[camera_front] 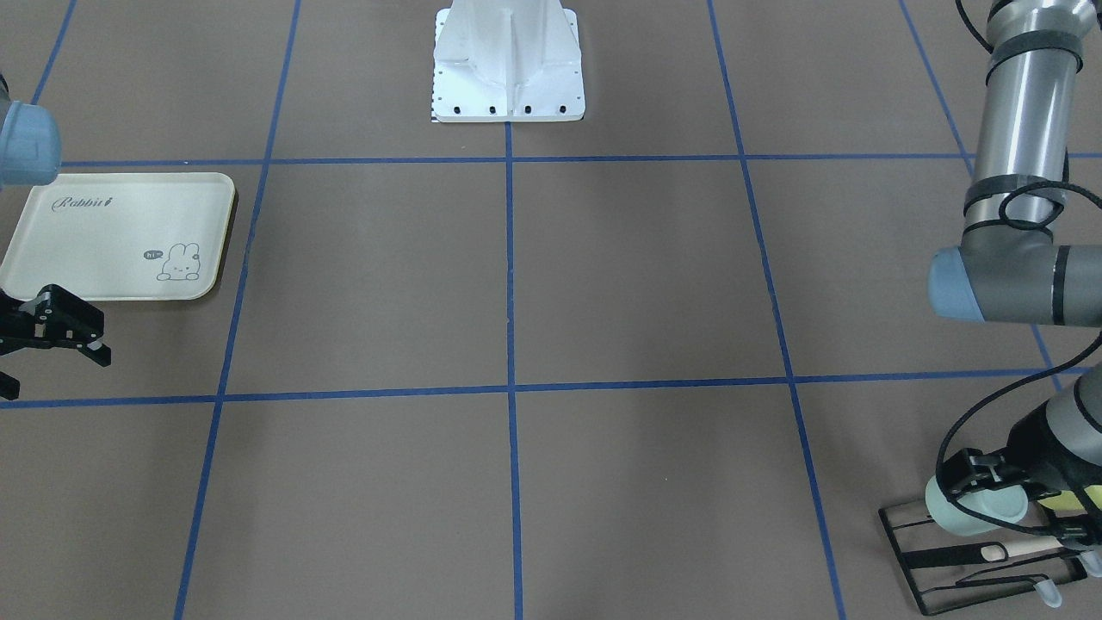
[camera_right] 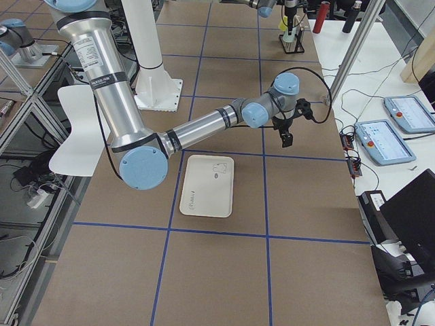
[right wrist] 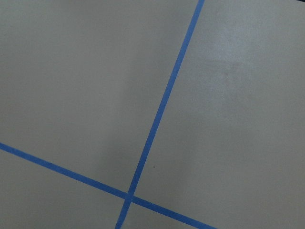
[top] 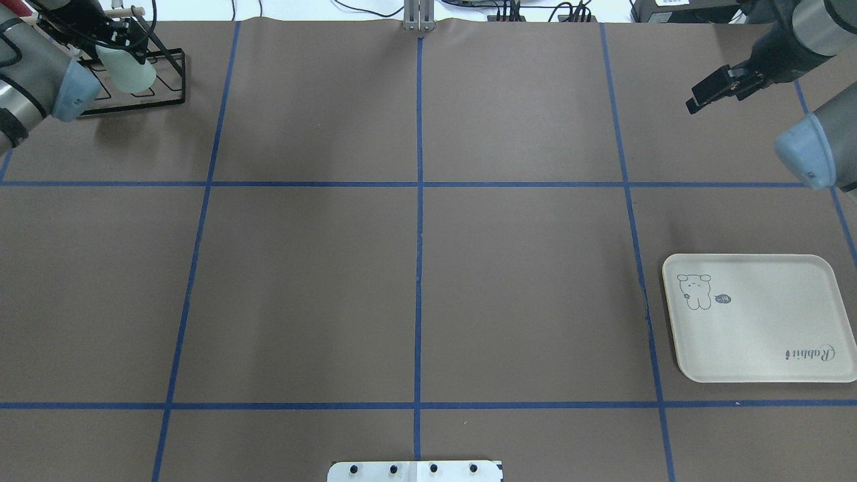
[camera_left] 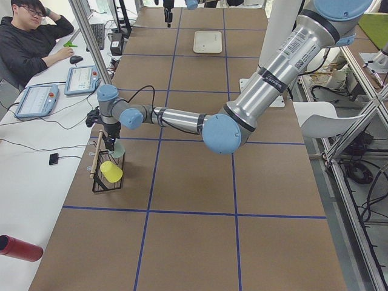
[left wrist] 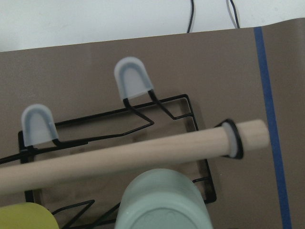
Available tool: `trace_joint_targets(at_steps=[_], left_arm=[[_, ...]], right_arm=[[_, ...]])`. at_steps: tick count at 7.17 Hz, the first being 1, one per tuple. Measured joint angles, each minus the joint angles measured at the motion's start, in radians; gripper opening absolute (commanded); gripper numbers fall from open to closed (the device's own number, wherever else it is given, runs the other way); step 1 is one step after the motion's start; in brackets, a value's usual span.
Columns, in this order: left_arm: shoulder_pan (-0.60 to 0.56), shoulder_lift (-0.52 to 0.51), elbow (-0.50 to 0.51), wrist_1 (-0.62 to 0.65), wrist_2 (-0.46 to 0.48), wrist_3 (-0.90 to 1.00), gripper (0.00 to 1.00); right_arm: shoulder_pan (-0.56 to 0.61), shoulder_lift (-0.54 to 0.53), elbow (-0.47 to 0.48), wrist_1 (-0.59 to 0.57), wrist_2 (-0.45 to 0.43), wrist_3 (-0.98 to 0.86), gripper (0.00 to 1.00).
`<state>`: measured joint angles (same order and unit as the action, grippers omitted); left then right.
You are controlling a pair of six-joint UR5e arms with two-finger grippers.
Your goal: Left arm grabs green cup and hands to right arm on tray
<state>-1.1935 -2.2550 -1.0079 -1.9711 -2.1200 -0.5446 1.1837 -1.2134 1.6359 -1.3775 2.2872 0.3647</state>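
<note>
The left gripper point(camera_front: 988, 484) is down at the black wire rack point(top: 167, 73) in the table's point(top: 415, 281) far left corner. Its fingers sit around the green cup point(camera_front: 968, 515), which lies tilted over the rack beside a wooden dowel point(left wrist: 143, 152) and a yellow-green cup point(camera_left: 111, 171). Whether the fingers actually clamp the green cup I cannot tell. The right gripper point(top: 697, 100) hangs above the table with its fingers spread and nothing between them. The tray lies flat on the table on the robot's right.
</note>
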Motion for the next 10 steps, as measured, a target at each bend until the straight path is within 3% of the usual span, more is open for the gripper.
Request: trace_joint_targets(at_steps=[1, 2, 3, 4, 5, 8, 10], left_arm=[[0.000, 0.000, 0.000, 0.000, 0.005, 0.000, 0.77], [0.000, 0.000, 0.000, 0.000, 0.009, 0.000, 0.46], [0.000, -0.001, 0.000, 0.000, 0.011, 0.000, 0.21], [0.000, -0.001, -0.002, 0.000, 0.012, 0.000, 0.06], [-0.002, -0.001, -0.006, -0.001, 0.012, 0.001, 0.00], [-0.032, -0.001, -0.036, 0.006, -0.004, 0.000, 0.00], [-0.080, 0.006, -0.066, 0.011, -0.090, 0.011, 0.00]], right_arm=[[0.000, 0.000, 0.000, 0.000, 0.000, 0.000, 1.00], [0.000, 0.000, 0.001, 0.000, 0.001, 0.000, 1.00], [0.000, 0.000, 0.002, 0.000, 0.001, 0.000, 1.00], [0.000, 0.000, 0.003, 0.000, 0.001, 0.000, 1.00], [0.001, 0.000, 0.003, 0.000, 0.001, 0.000, 1.00], [0.001, 0.000, 0.005, 0.000, 0.001, 0.000, 1.00], [0.001, 0.000, 0.005, 0.000, 0.001, 0.000, 1.00]])
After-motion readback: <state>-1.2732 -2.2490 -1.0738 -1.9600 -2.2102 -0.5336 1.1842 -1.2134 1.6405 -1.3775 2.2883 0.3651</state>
